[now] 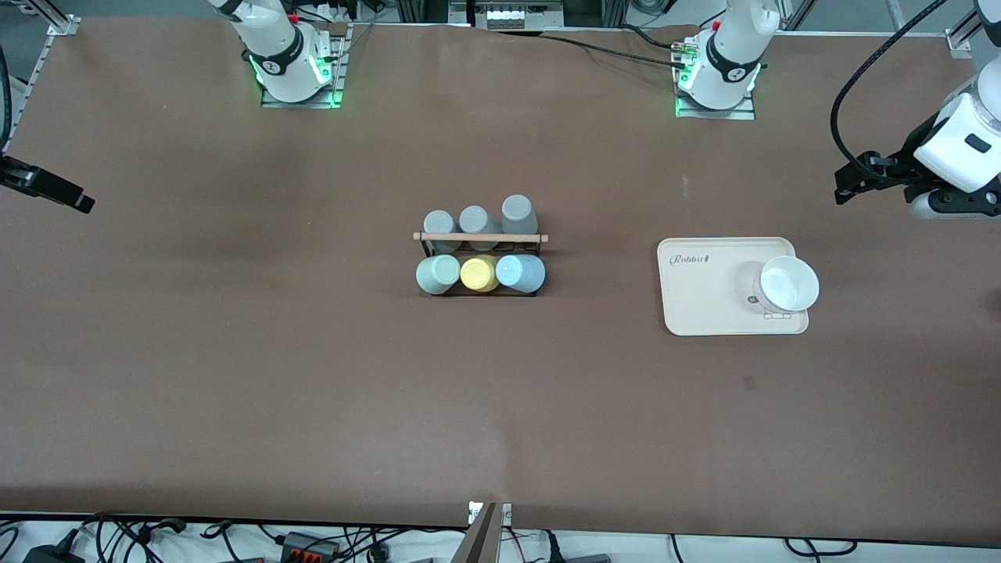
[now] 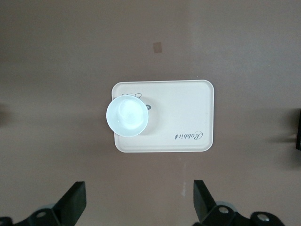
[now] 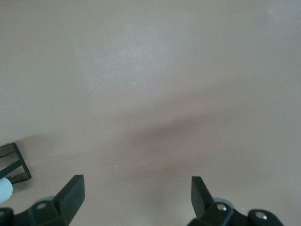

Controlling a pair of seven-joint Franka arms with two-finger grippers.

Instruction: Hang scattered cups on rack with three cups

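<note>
The rack (image 1: 480, 262) (mid-table) holds the green cup (image 1: 437, 274) and blue cup (image 1: 520, 272). Both grippers, left (image 2: 139, 207) and right (image 3: 137, 203), wait empty, jaws spread.

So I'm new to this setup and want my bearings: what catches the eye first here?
The rack at mid-table, with six cups: three grey ones on its side toward the robots, and a mint cup, a yellow cup and a blue cup on the camera side. Then the cream tray toward the left arm's end, with a white cup on it. The left gripper hangs open above the tray; the right gripper is open over bare table.
</note>
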